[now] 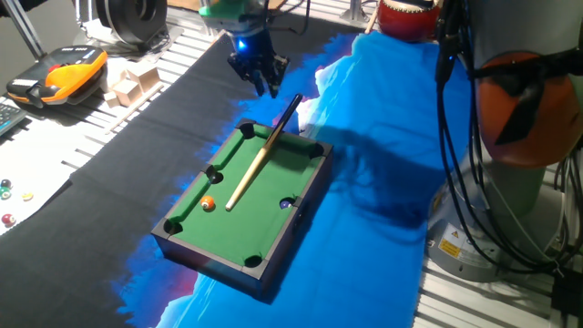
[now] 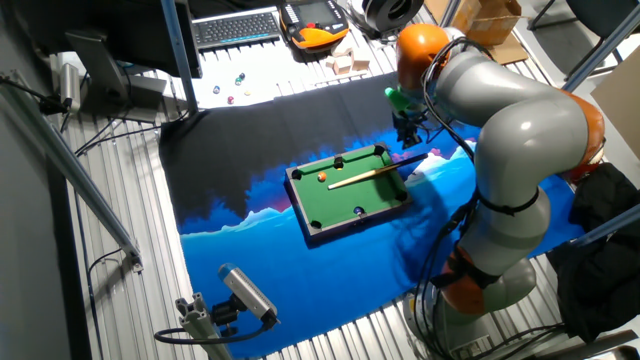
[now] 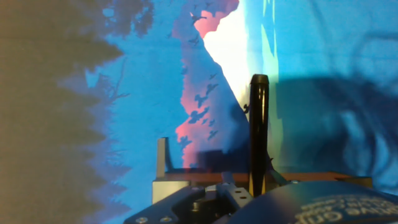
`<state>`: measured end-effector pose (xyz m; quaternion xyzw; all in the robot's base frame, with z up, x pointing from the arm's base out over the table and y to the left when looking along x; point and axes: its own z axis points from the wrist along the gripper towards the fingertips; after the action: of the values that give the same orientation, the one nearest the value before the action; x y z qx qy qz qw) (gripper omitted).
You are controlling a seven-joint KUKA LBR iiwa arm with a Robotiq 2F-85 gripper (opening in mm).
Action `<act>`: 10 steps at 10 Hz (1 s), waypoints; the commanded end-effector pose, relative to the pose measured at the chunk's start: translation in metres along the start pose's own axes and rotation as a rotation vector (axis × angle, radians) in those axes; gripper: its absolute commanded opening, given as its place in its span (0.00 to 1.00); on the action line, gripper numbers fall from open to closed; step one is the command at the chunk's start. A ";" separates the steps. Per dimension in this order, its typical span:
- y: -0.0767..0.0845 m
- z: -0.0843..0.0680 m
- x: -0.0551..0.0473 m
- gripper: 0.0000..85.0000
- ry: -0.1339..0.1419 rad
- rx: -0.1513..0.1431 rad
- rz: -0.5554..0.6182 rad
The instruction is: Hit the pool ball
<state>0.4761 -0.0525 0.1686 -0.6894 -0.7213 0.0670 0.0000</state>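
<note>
Blue cloth underlies the mini pool table (image 1: 273, 258); the gripper (image 1: 264, 80), grip state unclear, hovers near the cue stick (image 1: 258, 162)'s far dark butt, the stick's axis passing just right of the pool ball (image 1: 208, 203).

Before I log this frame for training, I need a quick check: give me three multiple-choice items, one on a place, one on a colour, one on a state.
1. Where is the pool ball?
A. On the felt near a side pocket
B. On the blue cloth
C. Between the fingers

2. What colour is the mini pool table felt?
A. Red
B. Green
C. Grey

3. How does the cue stick lie?
A. Standing upright
B. Fully off the table
C. Tip on felt, butt over the rim

Key: 1 A, ball sits on the felt; 2 B, green surface; 3 C, dark butt overhangs toward the gripper.
</note>
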 end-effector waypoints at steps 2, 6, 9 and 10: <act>0.000 0.004 0.001 0.40 0.002 -0.001 0.035; -0.006 0.029 0.009 0.40 -0.024 0.031 0.081; -0.007 0.044 0.009 0.40 -0.008 0.015 0.086; -0.007 0.047 0.010 0.40 -0.002 0.009 0.090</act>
<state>0.4644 -0.0475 0.1218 -0.7208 -0.6896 0.0704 -0.0007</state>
